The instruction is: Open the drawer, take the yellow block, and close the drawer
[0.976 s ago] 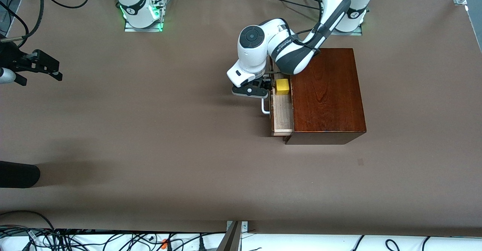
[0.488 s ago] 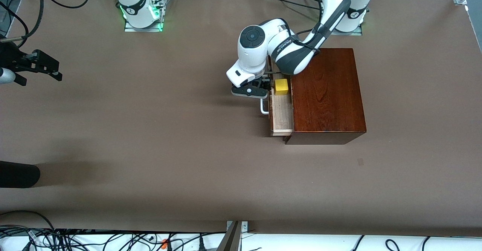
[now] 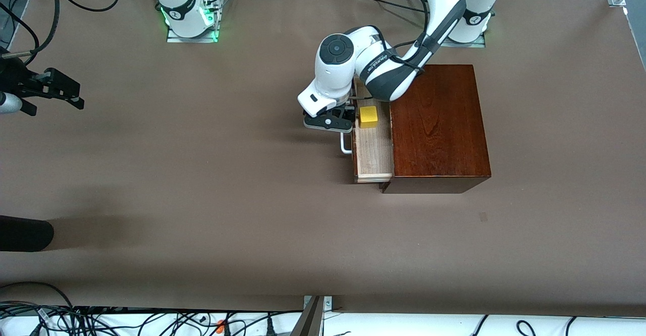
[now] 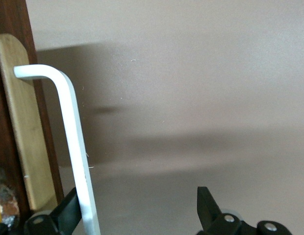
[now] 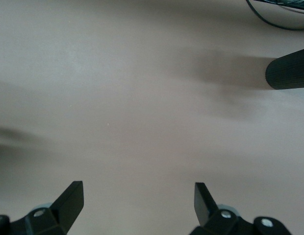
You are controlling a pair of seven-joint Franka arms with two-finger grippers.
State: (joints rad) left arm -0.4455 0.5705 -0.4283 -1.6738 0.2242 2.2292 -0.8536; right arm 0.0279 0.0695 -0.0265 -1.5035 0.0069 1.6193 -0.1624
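Observation:
The drawer [image 3: 374,157] stands partly pulled out of the dark-brown box [image 3: 436,124], toward the right arm's end of the table. The yellow block [image 3: 368,117] sits in the drawer's tray at the end farther from the front camera. My left gripper [image 3: 333,122] is at the white handle [image 3: 345,147]. In the left wrist view my left gripper [image 4: 137,196] is open, and the handle bar [image 4: 73,142] lies against the inside of one finger, in front of the drawer's front [image 4: 12,73]. My right gripper [image 3: 56,90] waits open and empty over bare table in the right wrist view [image 5: 137,188].
A black rounded object [image 3: 22,233] lies on the table at the right arm's end, near the front camera; it also shows in the right wrist view [image 5: 288,74]. Cables run along the table's edges. The brown tabletop [image 3: 202,174] stretches between the box and that object.
The drawer has slid farther out of the box toward the right arm's end, the yellow block riding in it. My left gripper moved the same way with the handle. The right arm stayed put.

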